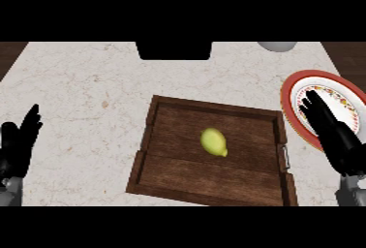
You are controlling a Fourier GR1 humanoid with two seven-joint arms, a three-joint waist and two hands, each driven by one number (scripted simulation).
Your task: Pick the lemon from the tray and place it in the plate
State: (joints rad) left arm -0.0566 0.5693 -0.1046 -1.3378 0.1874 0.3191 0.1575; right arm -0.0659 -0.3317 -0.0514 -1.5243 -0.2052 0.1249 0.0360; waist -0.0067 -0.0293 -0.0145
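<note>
Lemon (214, 142) lies in the middle of the wooden tray (211, 184), and nothing is touching it. The right hand (336, 135) is spread flat over the plate (293, 87), holding nothing. It should come across, go down slowly, and curl around the lemon's middle. The left hand (18, 143) rests open at the left edge.

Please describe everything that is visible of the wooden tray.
The wooden tray is dark brown and rectangular, with visible plank grain, raised walls and a small metal handle on its right side. It lies flat on the pale marble counter, turned slightly askew. One yellow-green lemon rests on its floor near the middle. Neither hand touches it; the plate sits beside its right edge.
</note>
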